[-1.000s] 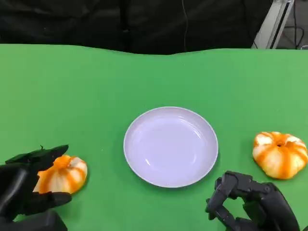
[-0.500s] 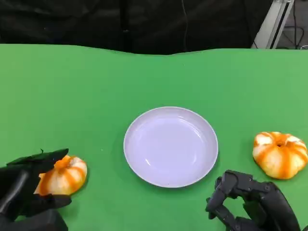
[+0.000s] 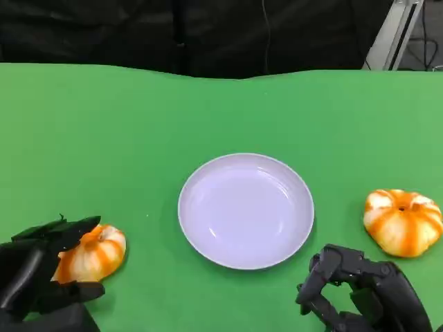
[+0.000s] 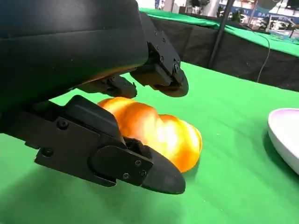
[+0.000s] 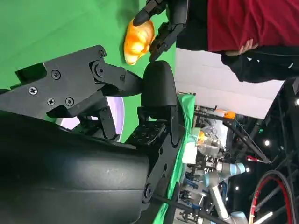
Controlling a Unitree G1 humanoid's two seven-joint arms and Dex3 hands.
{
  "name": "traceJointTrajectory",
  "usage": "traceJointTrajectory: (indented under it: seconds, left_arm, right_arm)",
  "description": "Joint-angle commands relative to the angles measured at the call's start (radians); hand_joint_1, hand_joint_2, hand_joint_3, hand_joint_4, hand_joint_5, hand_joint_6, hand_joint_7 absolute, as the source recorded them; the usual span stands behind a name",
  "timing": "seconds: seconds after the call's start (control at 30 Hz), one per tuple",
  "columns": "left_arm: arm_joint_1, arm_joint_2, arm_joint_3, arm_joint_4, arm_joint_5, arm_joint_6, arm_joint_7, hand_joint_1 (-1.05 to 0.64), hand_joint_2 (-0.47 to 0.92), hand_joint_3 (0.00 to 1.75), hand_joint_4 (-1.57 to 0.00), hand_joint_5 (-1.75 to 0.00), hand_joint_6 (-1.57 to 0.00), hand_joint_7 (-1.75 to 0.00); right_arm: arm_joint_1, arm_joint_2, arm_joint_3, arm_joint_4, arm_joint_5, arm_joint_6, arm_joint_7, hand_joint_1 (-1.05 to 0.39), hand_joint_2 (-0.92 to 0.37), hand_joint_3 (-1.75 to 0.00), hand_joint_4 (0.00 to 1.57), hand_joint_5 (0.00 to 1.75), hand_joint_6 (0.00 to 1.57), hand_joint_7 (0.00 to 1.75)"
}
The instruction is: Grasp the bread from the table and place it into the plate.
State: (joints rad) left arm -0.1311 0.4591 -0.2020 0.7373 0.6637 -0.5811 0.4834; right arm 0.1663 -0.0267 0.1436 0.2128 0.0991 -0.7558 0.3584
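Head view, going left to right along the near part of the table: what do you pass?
Left hand → bread under its fingers → white plate → right hand → second bread.

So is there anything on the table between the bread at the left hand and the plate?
Nothing visible. The left hand is already around the bread, and only bare green table lies between it and the plate. The second bread sits to the right of the plate.
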Motion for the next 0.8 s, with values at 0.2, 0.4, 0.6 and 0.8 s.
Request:
traceJointTrajectory:
  seconds: [0.2,0.4,0.6,0.8]
  left_arm:
    - [0.013,0.021,-0.011,-0.019,-0.013,0.007,-0.005,-0.82,0.92,0.07,-0.56,0.00,-0.56,0.00]
    - [0.011,0.017,-0.033,-0.022,0.000,0.013,-0.013,-0.81,0.92,0.09,-0.55,0.00,-0.56,0.00]
    - [0.010,0.019,-0.053,-0.025,-0.004,0.024,-0.027,-0.80,0.92,0.11,-0.56,-0.01,-0.57,-0.01]
    - [0.005,0.021,-0.073,-0.014,0.003,0.037,-0.037,-0.74,0.92,0.11,-0.58,-0.01,-0.59,-0.01]
  right_arm:
    - [0.001,-0.013,-0.010,-0.002,0.010,-0.010,-0.003,-0.17,-0.75,-0.71,0.75,1.59,0.78,1.27]
    - [0.001,-0.014,-0.012,-0.003,0.028,-0.005,0.008,-0.16,-0.76,-0.71,0.74,1.58,0.78,1.26]
    - [0.002,-0.010,-0.013,-0.009,0.020,0.000,0.001,-0.16,-0.76,-0.70,0.74,1.58,0.78,1.25]
    - [-0.004,-0.008,-0.011,0.006,0.031,-0.011,0.013,-0.15,-0.76,-0.70,0.75,1.58,0.78,1.25]
